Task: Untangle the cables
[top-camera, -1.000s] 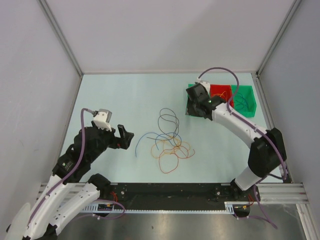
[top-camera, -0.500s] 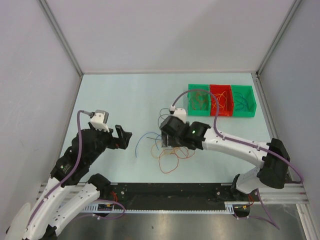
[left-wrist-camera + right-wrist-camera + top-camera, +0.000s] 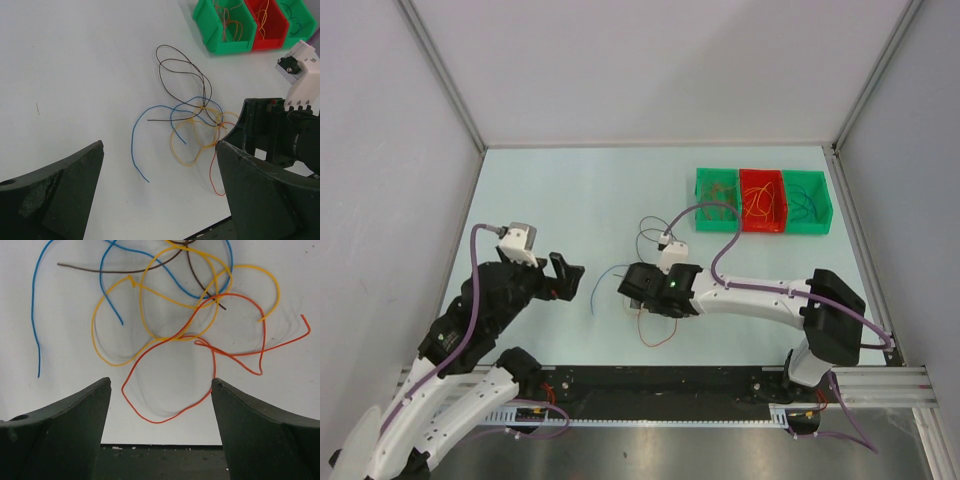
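Cables (image 3: pixel 172 337) tangled mid-bench (image 3: pixel 570 190), directly under right fingers (image 3: pixel 55 435), spread wide, empty. Left fingers (image 3: pixel 55 195) also apart, off to the side. Light, limp, springy, likely to drag neighbours; pinch one loose end at the edge

For the left arm (image 3: pixel 470 320): rooted at lower left of the overhead view, folded upward, forearm aimed right. At the left gripper (image 3: pixel 567 272): spread fully, holding nothing, with fingers (image 3: pixel 55 190) in both lower corners of its wrist view. For the right arm (image 3: pixel 760 297): rooted at lower right, stretched low and leftward to frame centre. At the right gripper (image 3: pixel 630 287): tipped downward, parted wide, gripping nothing.
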### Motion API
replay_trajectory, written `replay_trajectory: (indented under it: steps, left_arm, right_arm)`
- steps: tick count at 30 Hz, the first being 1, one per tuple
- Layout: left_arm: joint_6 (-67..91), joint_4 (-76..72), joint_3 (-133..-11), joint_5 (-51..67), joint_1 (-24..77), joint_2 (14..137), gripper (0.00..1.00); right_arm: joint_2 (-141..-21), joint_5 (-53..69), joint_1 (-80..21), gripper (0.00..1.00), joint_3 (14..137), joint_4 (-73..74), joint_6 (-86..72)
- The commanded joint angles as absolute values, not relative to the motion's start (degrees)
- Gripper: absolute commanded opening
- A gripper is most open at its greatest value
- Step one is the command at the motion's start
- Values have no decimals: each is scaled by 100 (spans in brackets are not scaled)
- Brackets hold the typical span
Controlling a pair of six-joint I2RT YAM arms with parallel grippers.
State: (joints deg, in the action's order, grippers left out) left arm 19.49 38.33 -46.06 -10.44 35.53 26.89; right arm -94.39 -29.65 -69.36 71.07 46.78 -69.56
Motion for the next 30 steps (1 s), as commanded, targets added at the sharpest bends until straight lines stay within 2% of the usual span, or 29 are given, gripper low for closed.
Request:
replay_trajectory:
  steps: [1, 10, 20, 25, 28, 29, 30]
  left_arm:
    - [2013, 3788, -4570, -1178, 3577, 2610, 100]
    - [2004, 3788, -4562, -1195, 3586, 2663, 100]
    - [1986, 3779, -4553, -1213, 3586, 2707, 100]
    - [1978, 3771, -4553, -1230, 3586, 2724, 100]
    - [1978, 3771, -4553, -1222, 3577, 2751, 100]
    - [1978, 3771, -4553, -1222, 3586, 2760, 100]
    - [1978, 3779, -4553, -1230, 3586, 2760, 100]
  right_arm:
    - [-9632, -3341, -6663, 87, 7137, 4843, -7374]
    - [-9975, -2945, -6100, 88, 7137, 4412, -7093]
    - [-10538, -2505, -6064, 80, 7145, 4192, -6908]
    - [-10617, -2601, -6117, 63, 7146, 4298, -6891]
    - [-10678, -2619, -6100, 46, 7146, 4298, -6838]
    - [-10696, -2628, -6108, 35, 7146, 4289, -6820]
    - [-10705, -2637, -6100, 30, 7146, 4298, -6820]
